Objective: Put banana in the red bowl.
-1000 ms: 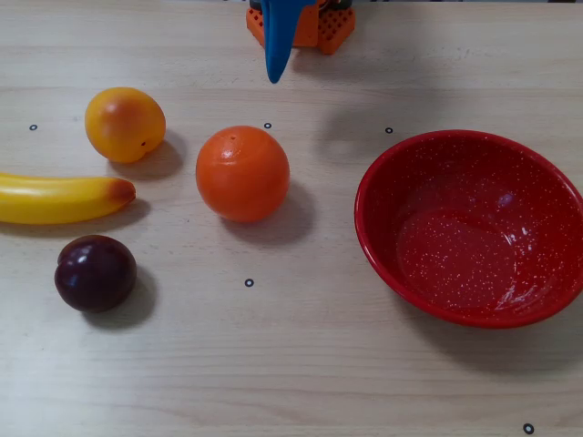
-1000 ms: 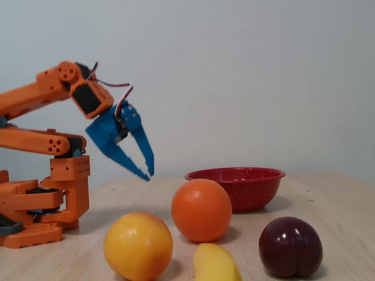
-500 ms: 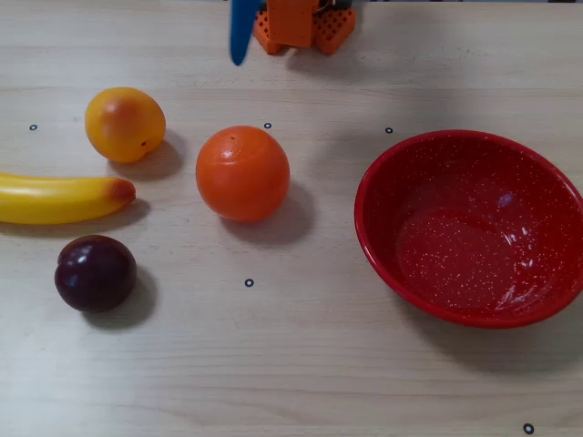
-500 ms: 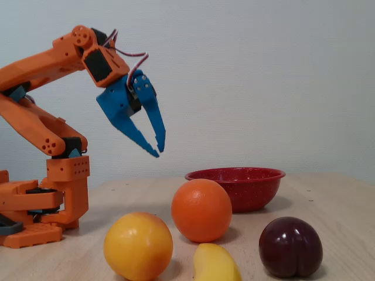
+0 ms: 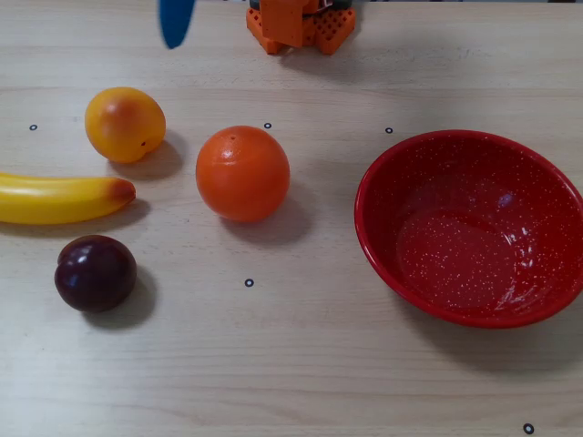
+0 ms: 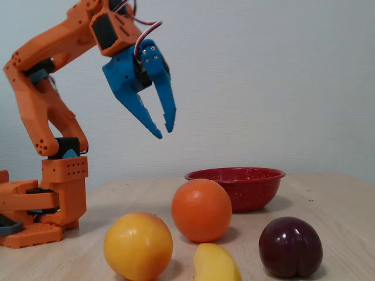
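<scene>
In the overhead view the banana (image 5: 59, 198) is lying on its side on the wooden table (image 5: 301, 364) at the 9 o'clock edge of the picture, its reddish tip pointing toward the centre and its other end running out of frame. The red bowl (image 5: 547, 196) is sitting well apart from it at about 3 o'clock, upright and holding nothing. Between them, a little toward 10 o'clock from the centre, an orange (image 5: 242, 173) is resting on the table. A yellow-orange fruit (image 5: 125, 124) is sitting at about 10 o'clock, near the banana on its far side, and a dark plum (image 5: 95, 272) is sitting at about 8 o'clock, just beside the banana on its near side.

In the fixed view the banana (image 6: 215, 263) is showing only its blunt yellow end at 6 o'clock, between the yellow-orange fruit (image 6: 138, 246) and the plum (image 6: 290, 246); the orange (image 6: 201, 210) is standing behind it, and the bowl (image 6: 236, 186) further back.

The orange arm (image 6: 41, 99) is rising from its base at 9 o'clock and is holding the blue gripper (image 6: 164, 132) high above the table at about 11 o'clock, tips pointing downward. Its two fingers are standing slightly parted with a narrow gap between the tips, grasping nothing and touching no fruit. From overhead only a blue sliver of the gripper (image 5: 176, 23) is showing at the 11 o'clock edge.
</scene>
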Tool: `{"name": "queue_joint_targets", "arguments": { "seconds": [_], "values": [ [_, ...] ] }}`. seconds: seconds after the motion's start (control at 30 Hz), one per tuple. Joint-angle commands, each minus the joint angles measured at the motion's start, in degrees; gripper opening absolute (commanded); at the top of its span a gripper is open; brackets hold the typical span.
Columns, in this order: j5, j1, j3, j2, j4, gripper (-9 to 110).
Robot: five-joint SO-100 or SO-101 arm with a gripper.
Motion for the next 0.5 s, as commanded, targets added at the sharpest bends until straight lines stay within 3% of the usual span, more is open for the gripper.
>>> {"name": "queue_joint_targets", "arguments": {
  "seconds": [0.0, 0.47],
  "values": [
    [-1.5, 2.4, -8.7, -1.8, 1.1, 8],
    [-7.4, 14.4, -26.4, -21.6, 1.9, 14]
  ]
}}
